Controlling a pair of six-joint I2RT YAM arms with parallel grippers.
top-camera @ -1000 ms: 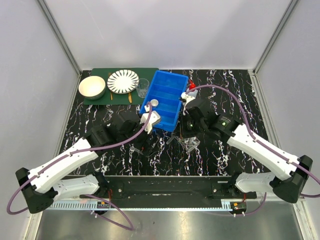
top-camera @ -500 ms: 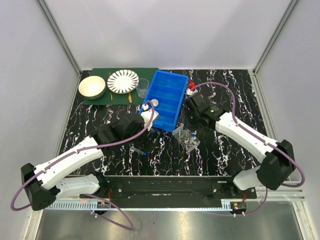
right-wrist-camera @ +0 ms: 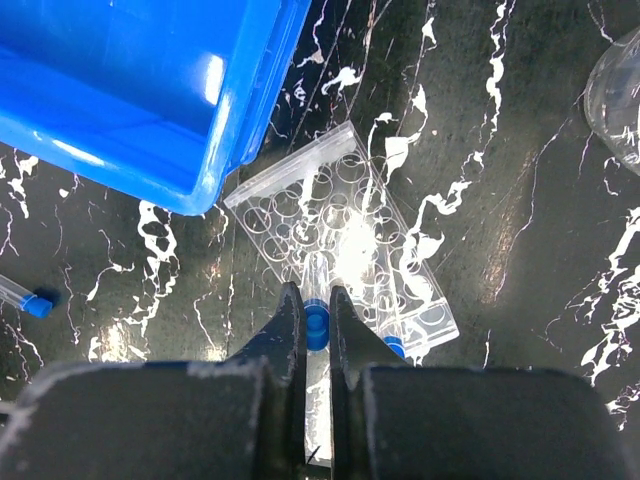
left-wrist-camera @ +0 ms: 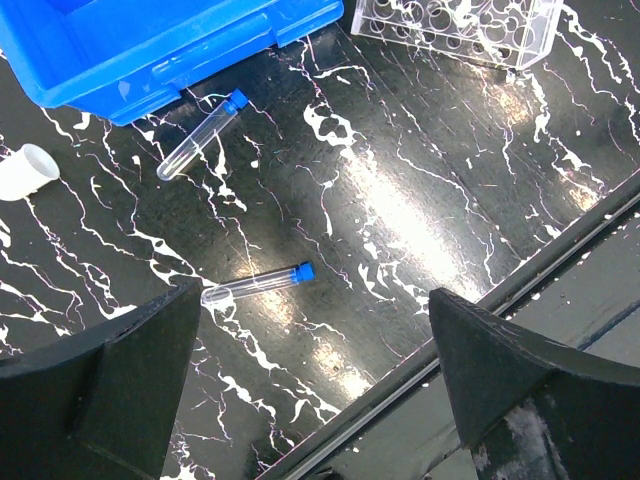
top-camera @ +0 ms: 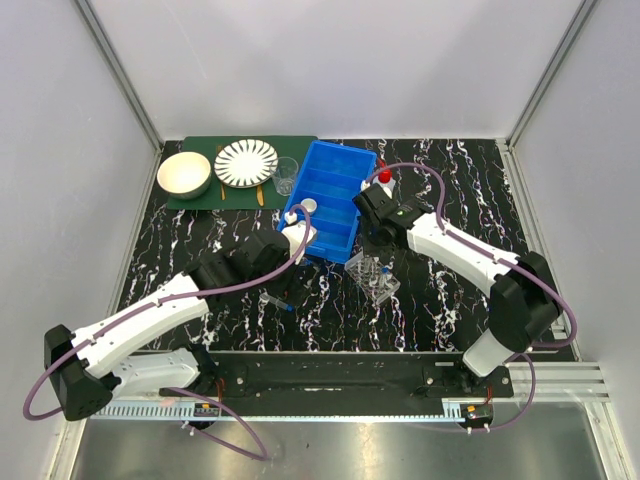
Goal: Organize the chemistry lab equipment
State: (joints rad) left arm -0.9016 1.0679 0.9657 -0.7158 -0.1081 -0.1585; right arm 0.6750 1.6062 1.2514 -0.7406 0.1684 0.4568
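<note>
Quickly: spotting left gripper (left-wrist-camera: 315, 395) spread wide, nothing held, hanging above two loose tubes. Near tube (left-wrist-camera: 258, 285) flat on the black table (left-wrist-camera: 420, 220), far tube (left-wrist-camera: 205, 135) flat just beside the blue bin (left-wrist-camera: 150, 50) wall. Likely lined up for the near one. Plenty of open table around it, front rail (left-wrist-camera: 560, 280) close on the near side. Further right, clear rack (right-wrist-camera: 300, 200) just beside the bin corner, so tight on its left. Right gripper (right-wrist-camera: 313, 295) clenched on a blue-capped tube (right-wrist-camera: 316, 325) above the rack, probably for slotting in.
</note>
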